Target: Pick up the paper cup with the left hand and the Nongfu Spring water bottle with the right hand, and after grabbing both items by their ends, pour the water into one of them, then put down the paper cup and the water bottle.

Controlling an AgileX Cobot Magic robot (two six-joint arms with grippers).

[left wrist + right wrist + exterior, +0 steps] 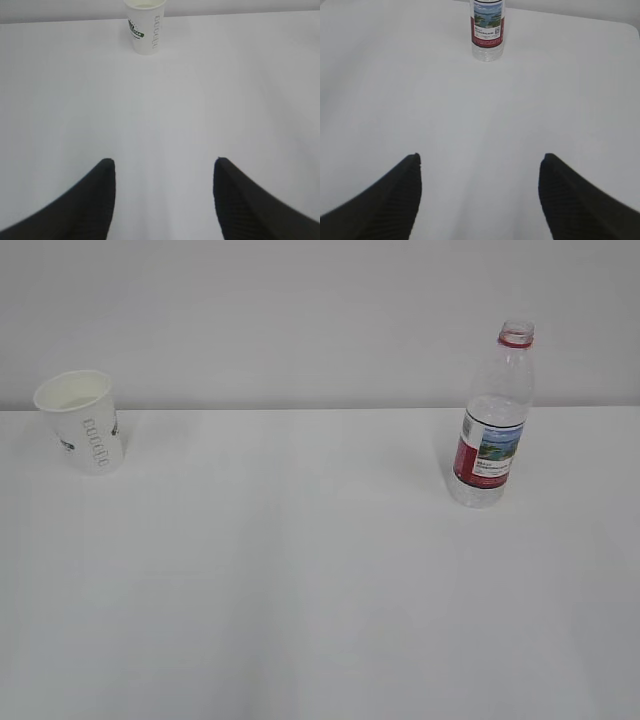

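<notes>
Nearest, in the wrist views: left gripper (164,172) spread wide over bare white table (320,580), holding nothing; right gripper (480,167) likewise spread wide and empty. Farther off, straight ahead of the left fingers: paper cup (82,420), upright near the table's far left edge, green marks facing forward. Ahead of the right fingers, well apart from the cup: Nongfu Spring water bottle (493,420), upright, uncapped, at far right before the pale wall (300,310).

White table (320,590), paper cup (83,420) far left, water bottle (493,420) right
</notes>
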